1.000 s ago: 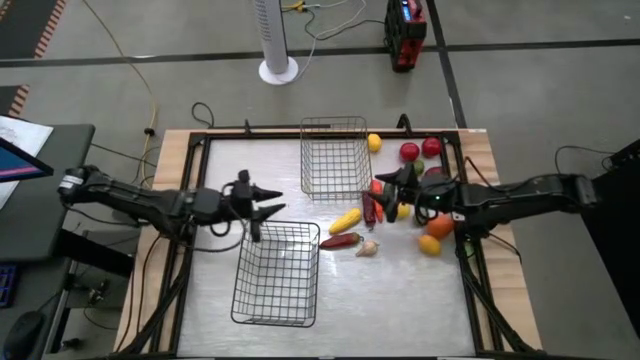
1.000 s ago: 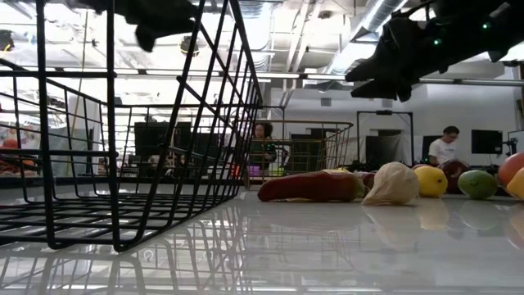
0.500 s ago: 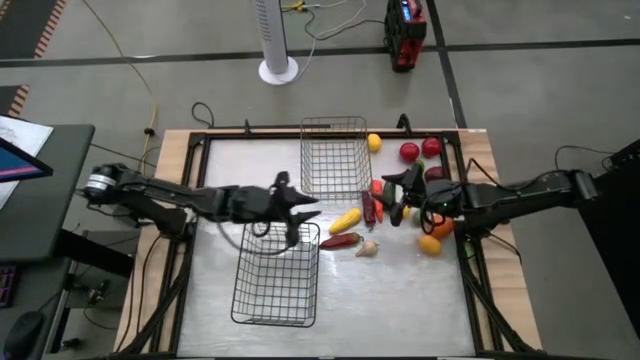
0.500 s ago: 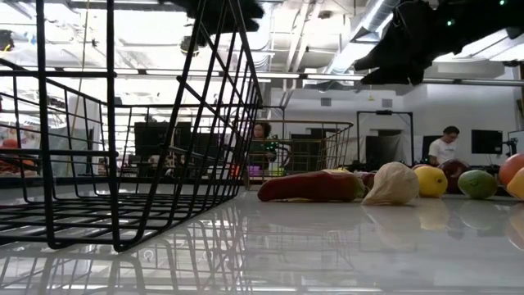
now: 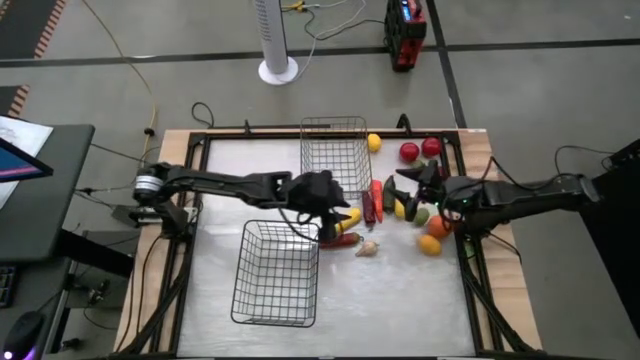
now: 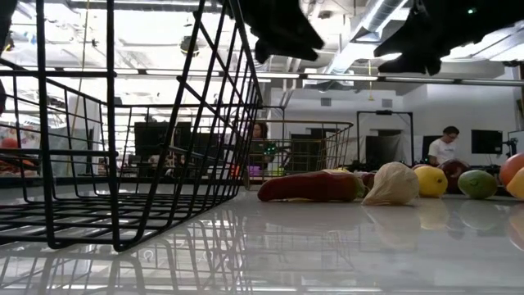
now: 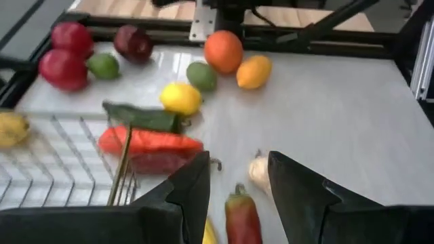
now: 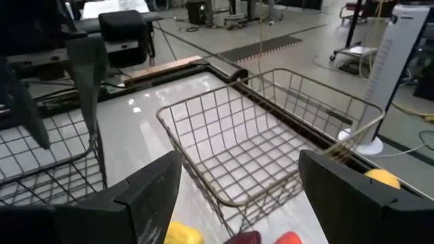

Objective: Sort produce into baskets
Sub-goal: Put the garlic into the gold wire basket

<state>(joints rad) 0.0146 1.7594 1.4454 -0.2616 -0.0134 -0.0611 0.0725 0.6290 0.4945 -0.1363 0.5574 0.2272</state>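
From above, the left end effector (image 5: 322, 192), fingers partly open on nothing, sits at centre frame between the silver basket (image 5: 335, 157) and the black basket (image 5: 276, 272). The right end effector (image 5: 408, 190), spread wide and empty, hovers right of centre over scattered produce (image 5: 430, 245) on the surface (image 5: 400, 300). At table level, a red pepper (image 6: 307, 187) and garlic (image 6: 395, 184) lie mid-frame. The left wrist view shows an orange (image 7: 224, 51) at upper centre. No writing is legible.
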